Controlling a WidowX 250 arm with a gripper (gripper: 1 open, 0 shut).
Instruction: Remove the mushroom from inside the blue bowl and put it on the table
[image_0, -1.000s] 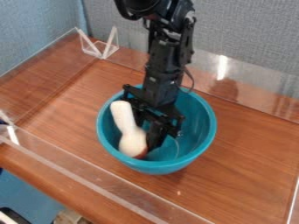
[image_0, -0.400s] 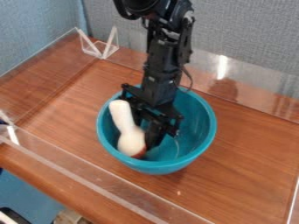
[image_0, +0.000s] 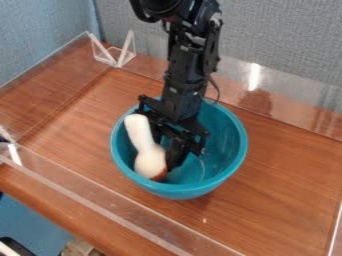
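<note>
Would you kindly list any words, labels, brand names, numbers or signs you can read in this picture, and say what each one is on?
None: no readable text, number or sign shows anywhere.
The blue bowl, the mushroom, the gripper and the table are all plain and unmarked at this resolution.

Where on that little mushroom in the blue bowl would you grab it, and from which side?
On the thick cream stem, probably, coming from above. The mushroom lies against the left inner wall of the blue bowl, stem up and reddish cap near the bottom, so the walls block sideways approaches. The hand already reaches down beside it, shut; whether it grips the mushroom is unclear.
</note>
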